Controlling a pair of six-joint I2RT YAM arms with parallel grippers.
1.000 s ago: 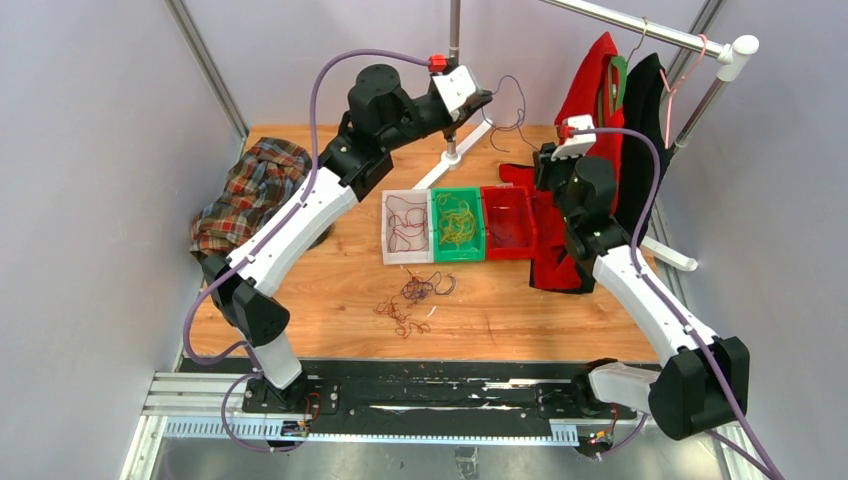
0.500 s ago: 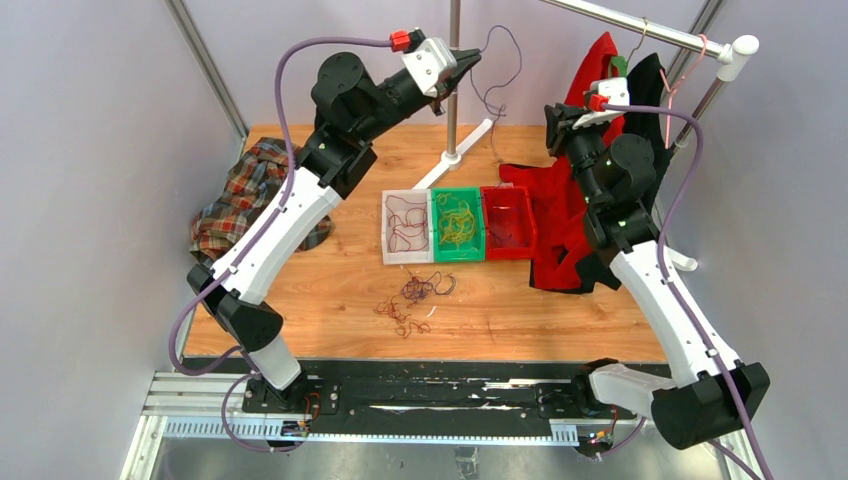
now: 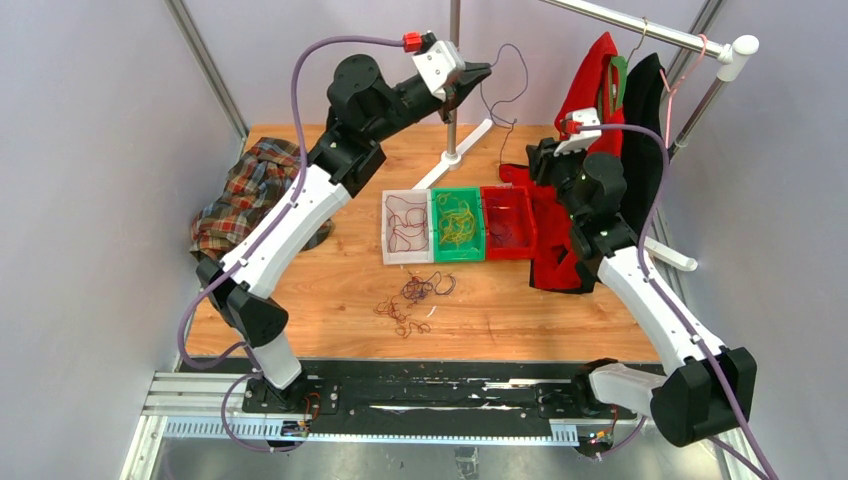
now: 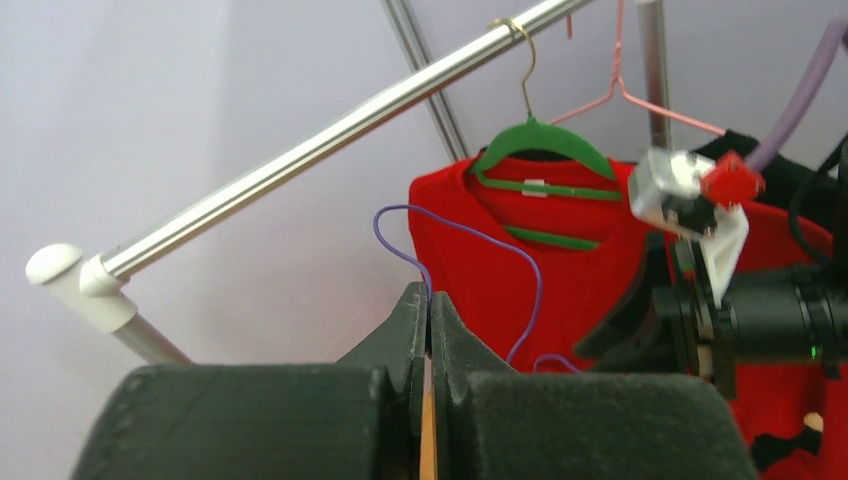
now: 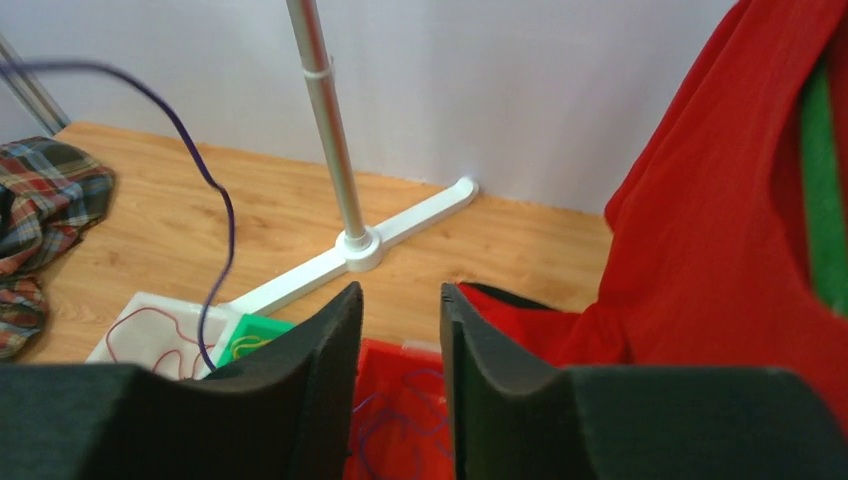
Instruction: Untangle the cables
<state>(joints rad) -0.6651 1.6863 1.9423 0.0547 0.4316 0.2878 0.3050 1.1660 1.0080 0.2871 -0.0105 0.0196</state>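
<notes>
My left gripper (image 3: 478, 72) is raised high at the back, shut on a thin purple cable (image 3: 512, 88) that loops and hangs down; the left wrist view shows the strand (image 4: 470, 232) pinched at the tips (image 4: 429, 300). My right gripper (image 3: 540, 160) hovers over the red bin (image 3: 508, 240) and stands open with nothing between its fingers (image 5: 400, 300). The hanging purple cable (image 5: 225, 220) passes to the left of that gripper, apart from it. A tangle of dark red and purple cables (image 3: 415, 300) lies on the table.
A white bin (image 3: 407, 250) holds dark red cable, a green bin (image 3: 457, 252) yellow cable, and the red bin purple strands (image 5: 400, 420). A stand pole (image 3: 453, 100) rises behind the bins. Plaid cloth (image 3: 250, 190) lies at the left, and red clothing (image 3: 600, 90) hangs at the right.
The left gripper has lifted the purple cable higher. The right gripper rose, came back down over the red bin, and its jaws opened wider.
</notes>
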